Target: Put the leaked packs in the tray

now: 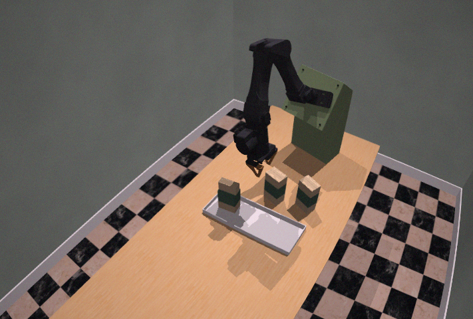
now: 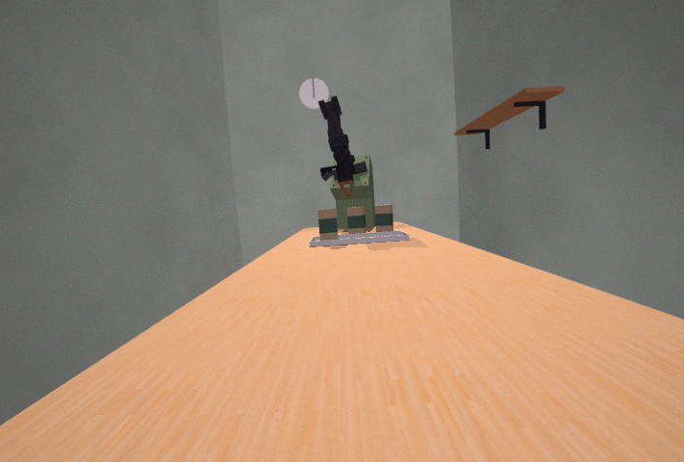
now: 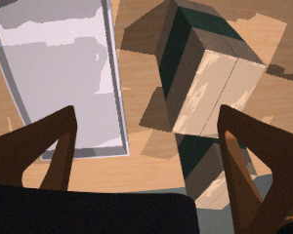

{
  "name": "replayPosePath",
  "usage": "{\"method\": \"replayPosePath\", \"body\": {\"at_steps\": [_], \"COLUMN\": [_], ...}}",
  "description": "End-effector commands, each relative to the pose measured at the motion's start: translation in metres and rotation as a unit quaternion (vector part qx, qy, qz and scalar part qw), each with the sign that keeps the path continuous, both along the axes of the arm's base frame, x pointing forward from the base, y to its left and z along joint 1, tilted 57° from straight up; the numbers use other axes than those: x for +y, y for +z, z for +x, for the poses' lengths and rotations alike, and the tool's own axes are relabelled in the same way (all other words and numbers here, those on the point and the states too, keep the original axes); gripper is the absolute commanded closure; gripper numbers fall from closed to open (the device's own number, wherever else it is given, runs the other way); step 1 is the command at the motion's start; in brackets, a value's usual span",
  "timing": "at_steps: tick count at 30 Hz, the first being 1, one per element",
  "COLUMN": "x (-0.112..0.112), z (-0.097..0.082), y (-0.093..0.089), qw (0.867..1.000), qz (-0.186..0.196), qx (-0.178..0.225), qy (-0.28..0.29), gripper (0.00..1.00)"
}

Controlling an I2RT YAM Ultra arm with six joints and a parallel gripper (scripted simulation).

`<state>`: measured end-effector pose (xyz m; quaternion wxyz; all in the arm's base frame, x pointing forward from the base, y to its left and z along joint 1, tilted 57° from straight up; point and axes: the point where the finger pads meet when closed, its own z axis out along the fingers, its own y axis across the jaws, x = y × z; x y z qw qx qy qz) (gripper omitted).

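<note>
We see one coffee pack (image 1: 228, 195) (image 2: 327, 224) upright in the tray's (image 1: 274, 225) (image 2: 359, 238) (image 3: 78, 73) left end. Beyond the tray, the middle pack (image 1: 275, 188) (image 2: 356, 220) (image 3: 220, 93) and right pack (image 1: 308, 193) (image 2: 384, 218) (image 3: 212, 190) stand on our desk (image 1: 150, 255) (image 2: 342, 337) (image 3: 142, 171). Our jaws (image 1: 263, 168) (image 2: 346, 194) hang above, wide apart (and holding nothing).

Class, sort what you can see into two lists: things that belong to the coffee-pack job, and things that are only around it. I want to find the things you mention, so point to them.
Part of the job:
- three coffee packs (image 1: 228, 195) (image 1: 275, 188) (image 1: 308, 193)
- tray (image 1: 271, 227) (image 2: 372, 239) (image 3: 63, 73)
- gripper (image 1: 263, 169) (image 2: 346, 194) (image 3: 146, 115)

Only around it:
- wall shelf (image 2: 517, 106)
- round white disc on the wall (image 2: 305, 93)
- chequered floor (image 1: 372, 240)
</note>
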<state>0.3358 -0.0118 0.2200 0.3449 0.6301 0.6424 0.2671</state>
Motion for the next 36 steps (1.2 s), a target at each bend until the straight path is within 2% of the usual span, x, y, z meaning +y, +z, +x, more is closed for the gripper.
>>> {"method": "replayPosePath", "body": {"at_steps": [1,7,10,11,13,14,22,24,26,27,36], "x": [0.012,0.024,0.026,0.026,0.026,0.028,0.028,0.023,0.019,0.021,0.017], "z": [-0.017,-0.032,-0.035,-0.034,-0.034,-0.028,-0.027,-0.027,-0.027,-0.023,-0.003], "y": [-0.018,-0.043,-0.048,-0.056,-0.056,-0.040,-0.040,-0.045,-0.063,-0.066,-0.081], "qw": [0.994,0.991,0.990,0.991,0.991,0.990,0.990,0.990,0.991,0.992,0.992], "qz": [0.040,0.065,0.070,0.065,0.065,0.071,0.071,0.069,0.059,0.062,0.063], "qx": [-0.054,-0.062,-0.064,-0.051,-0.051,-0.067,-0.067,-0.062,-0.046,-0.044,-0.044], "qy": [-0.081,-0.098,-0.102,-0.102,-0.102,-0.101,-0.101,-0.109,-0.109,-0.105,-0.105], "gripper": [0.21,0.21,0.21,0.21,0.21,0.21,0.21,0.21,0.21,0.21,0.21]}}
